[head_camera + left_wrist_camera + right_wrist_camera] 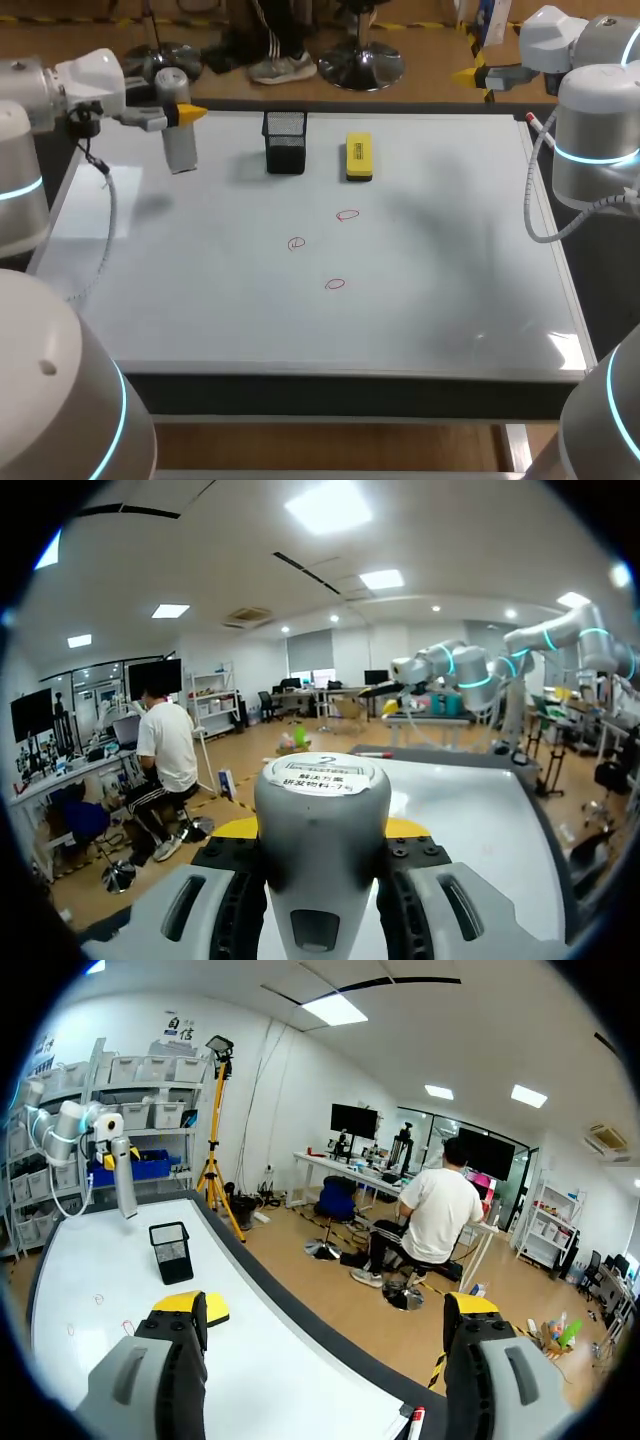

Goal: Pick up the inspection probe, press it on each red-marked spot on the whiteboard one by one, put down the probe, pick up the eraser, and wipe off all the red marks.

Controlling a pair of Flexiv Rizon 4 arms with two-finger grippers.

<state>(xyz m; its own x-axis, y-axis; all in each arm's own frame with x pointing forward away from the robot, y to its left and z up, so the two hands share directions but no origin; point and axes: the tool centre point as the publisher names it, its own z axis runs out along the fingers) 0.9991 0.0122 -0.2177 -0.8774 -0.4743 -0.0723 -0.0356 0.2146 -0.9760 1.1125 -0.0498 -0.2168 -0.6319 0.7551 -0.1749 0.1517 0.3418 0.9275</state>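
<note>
The grey cylindrical inspection probe (177, 125) hangs upright over the whiteboard's (220, 300) far left corner. My left gripper (183, 113) is shut on its upper part. In the left wrist view the probe (320, 850) fills the gap between the fingers of that gripper (320, 830). Three red marks (347, 214), (296, 243), (335, 284) lie mid-board. The yellow eraser (358, 157) lies at the back. My right gripper (328, 1310) is open and holds nothing, up past the board's far right corner (482, 74).
A black mesh holder (285, 141) stands between the probe and the eraser, also seen ahead of the right gripper (172, 1251). A red pen (536, 121) lies at the board's far right edge.
</note>
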